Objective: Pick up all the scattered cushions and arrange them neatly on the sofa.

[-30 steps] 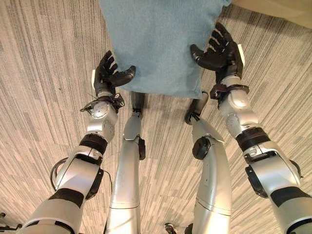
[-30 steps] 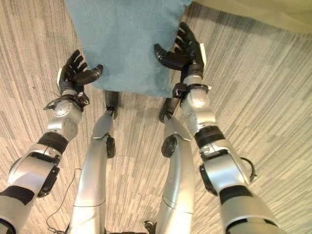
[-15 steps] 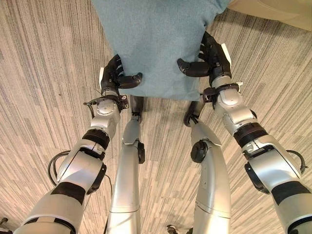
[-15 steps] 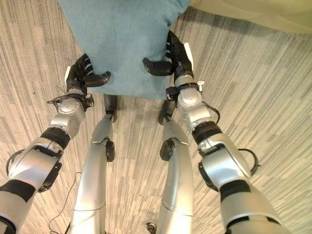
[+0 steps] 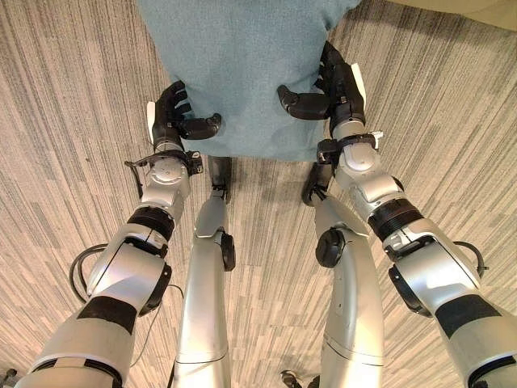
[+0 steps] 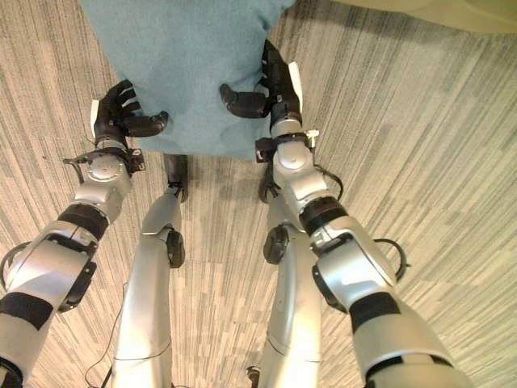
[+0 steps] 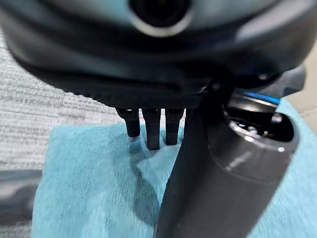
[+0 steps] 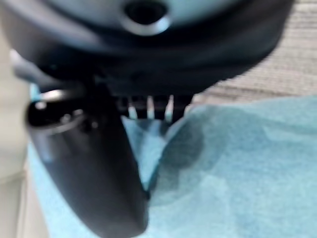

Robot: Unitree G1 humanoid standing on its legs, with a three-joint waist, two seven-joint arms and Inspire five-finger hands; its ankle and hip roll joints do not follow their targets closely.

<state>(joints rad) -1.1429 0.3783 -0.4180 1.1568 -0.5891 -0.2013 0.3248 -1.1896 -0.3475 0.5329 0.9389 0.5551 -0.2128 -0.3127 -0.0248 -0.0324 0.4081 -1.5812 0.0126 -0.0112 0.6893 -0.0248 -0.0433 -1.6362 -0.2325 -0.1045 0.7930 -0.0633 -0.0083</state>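
A large teal cushion is held above the striped carpet in front of me. My left hand sits against its left edge, fingers straight beside the fabric and thumb reaching over the top face. My right hand presses its right edge, fingers along the side and thumb laid across the top. In the left wrist view the fingers rest on the teal cloth. The right wrist view shows the fingertips denting the cushion. Both hands are open, with the cushion between them.
A beige sofa edge shows at the far right, just beyond the cushion's corner. Grey striped carpet spreads to both sides.
Both hands are still at the cushion's two edges, the right thumb coming further over its top. The view has shifted a little as well.
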